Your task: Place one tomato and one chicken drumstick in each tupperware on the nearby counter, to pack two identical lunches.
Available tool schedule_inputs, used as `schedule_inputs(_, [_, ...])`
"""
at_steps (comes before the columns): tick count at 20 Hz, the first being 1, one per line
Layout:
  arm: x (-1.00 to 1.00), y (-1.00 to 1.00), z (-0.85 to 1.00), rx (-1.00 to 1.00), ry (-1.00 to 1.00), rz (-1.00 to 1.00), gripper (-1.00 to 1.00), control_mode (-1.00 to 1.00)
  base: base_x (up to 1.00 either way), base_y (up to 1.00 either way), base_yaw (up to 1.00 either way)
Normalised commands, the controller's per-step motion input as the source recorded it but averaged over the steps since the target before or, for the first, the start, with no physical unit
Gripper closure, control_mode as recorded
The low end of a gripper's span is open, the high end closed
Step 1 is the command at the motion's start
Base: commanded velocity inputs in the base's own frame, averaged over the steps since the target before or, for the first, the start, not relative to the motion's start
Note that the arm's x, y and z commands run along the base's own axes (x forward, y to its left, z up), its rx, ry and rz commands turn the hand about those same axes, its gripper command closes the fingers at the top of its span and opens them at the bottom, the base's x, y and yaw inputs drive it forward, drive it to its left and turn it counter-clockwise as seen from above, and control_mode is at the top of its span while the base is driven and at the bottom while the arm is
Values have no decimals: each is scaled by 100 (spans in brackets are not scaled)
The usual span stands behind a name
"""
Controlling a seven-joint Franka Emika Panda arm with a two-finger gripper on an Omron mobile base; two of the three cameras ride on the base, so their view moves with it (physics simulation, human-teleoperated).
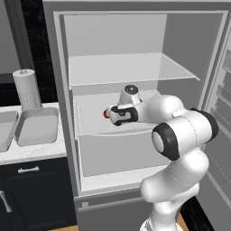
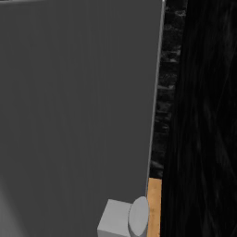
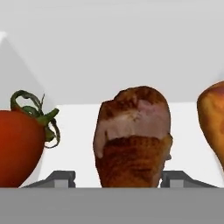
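Note:
In the hand view a browned chicken drumstick (image 3: 133, 140) stands between my gripper's (image 3: 117, 179) fingertips (image 3: 61, 177). The right tip is close against it and a gap remains at the left tip. A red tomato (image 3: 19, 146) with a green stem lies to its left, and part of a second drumstick (image 3: 212, 122) shows at the right edge. In the left base view my gripper (image 1: 108, 113) reaches into the fridge's middle shelf (image 1: 90, 126). Two light-grey tupperware tubs (image 1: 38, 126) (image 1: 5, 131) sit on the white counter (image 1: 31, 151) left of the fridge.
A paper-towel roll (image 1: 27, 88) stands behind the tubs. The fridge's upper shelf (image 1: 131, 67) is above my hand and a drawer front (image 1: 117, 153) below it. The open fridge door (image 2: 78, 115) fills most of the right base view, with a dark surface at the right.

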Motion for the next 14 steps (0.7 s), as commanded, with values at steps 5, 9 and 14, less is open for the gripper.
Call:
schedule_inputs(5, [-21,0,-86,-1,0,0,100,-100,0,0,0])
schedule_inputs(9, [-100,0,-95,-5,-17,0,100,-100,0,0,0])
schedule_inputs(14, [-100,0,7,0,2,0,100,-100,0,0,0])
